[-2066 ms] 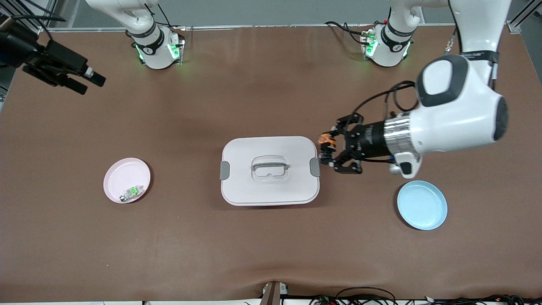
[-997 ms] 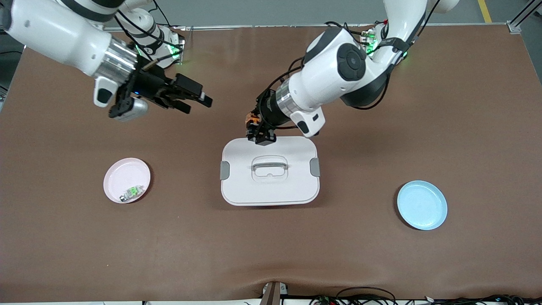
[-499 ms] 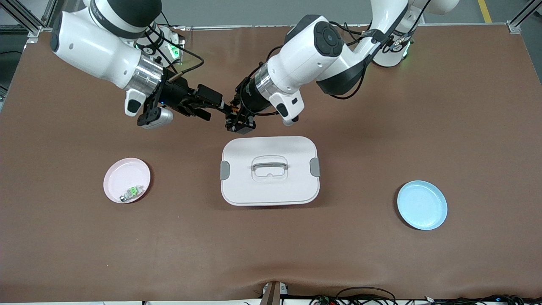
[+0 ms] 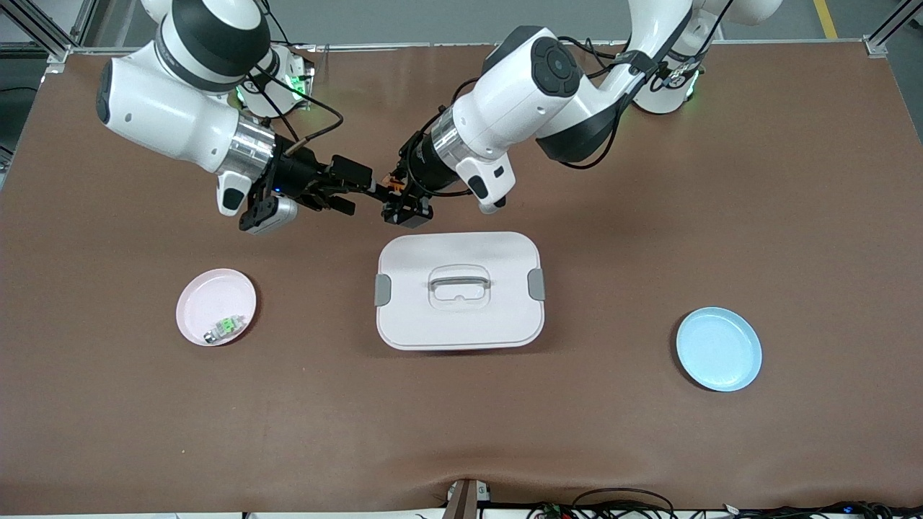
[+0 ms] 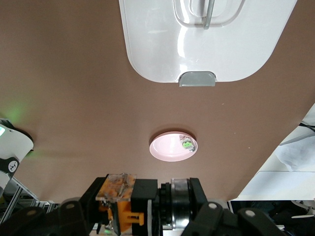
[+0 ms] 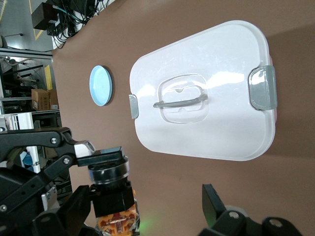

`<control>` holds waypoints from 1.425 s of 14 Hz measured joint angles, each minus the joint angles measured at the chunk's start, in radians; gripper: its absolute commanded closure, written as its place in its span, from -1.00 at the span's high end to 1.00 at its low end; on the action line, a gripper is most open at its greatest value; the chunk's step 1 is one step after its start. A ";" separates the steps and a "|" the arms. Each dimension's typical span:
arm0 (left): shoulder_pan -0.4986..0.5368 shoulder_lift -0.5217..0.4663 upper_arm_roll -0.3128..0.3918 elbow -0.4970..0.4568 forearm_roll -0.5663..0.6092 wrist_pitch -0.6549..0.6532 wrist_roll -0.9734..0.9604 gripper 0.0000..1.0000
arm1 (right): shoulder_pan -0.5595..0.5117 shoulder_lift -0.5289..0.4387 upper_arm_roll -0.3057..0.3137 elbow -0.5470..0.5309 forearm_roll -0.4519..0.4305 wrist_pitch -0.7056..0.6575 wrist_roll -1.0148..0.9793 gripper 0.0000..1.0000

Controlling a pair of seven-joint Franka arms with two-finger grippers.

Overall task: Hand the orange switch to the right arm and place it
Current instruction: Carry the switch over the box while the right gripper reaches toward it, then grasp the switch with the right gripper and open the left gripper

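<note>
The black cylindrical orange switch with orange ends [image 4: 391, 189] is held aloft, clamped between the closed fingers of the left gripper [image 4: 401, 204], over bare brown tabletop [image 4: 649, 432] just farther from the front camera than the white rectangular lidded plastic box [image 4: 459, 290]; it is presented sideways, judged so its free end can be taken; the right gripper [image 4: 358, 189] is met nose to nose with it, fingers spread wide, nothing gripped, the switch judged at their mouth.

The right wrist view shows the switch [image 6: 117, 222] head-on beside one spread finger [image 6: 215, 204]; the left wrist view alone frames the round pink plate [image 5: 167, 149] with a small green-and-silver part [image 5: 187, 144], judged the placing spot; the round blue plate [image 4: 719, 349] lies empty.
</note>
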 measured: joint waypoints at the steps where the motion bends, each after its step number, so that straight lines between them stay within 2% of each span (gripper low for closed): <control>1: 0.000 0.000 0.000 0.000 0.001 0.000 0.000 -0.64 | 0.000 0.000 0.001 -0.001 0.018 0.000 -0.003 1.00; 19: -0.009 0.005 0.000 0.000 0.049 0.001 0.000 -0.64 | 0.037 0.031 0.013 -0.002 0.063 0.052 -0.009 1.00; 20: -0.009 0.005 0.000 0.000 0.049 0.001 0.000 -0.64 | 0.037 0.031 0.013 -0.002 0.063 0.052 -0.010 0.75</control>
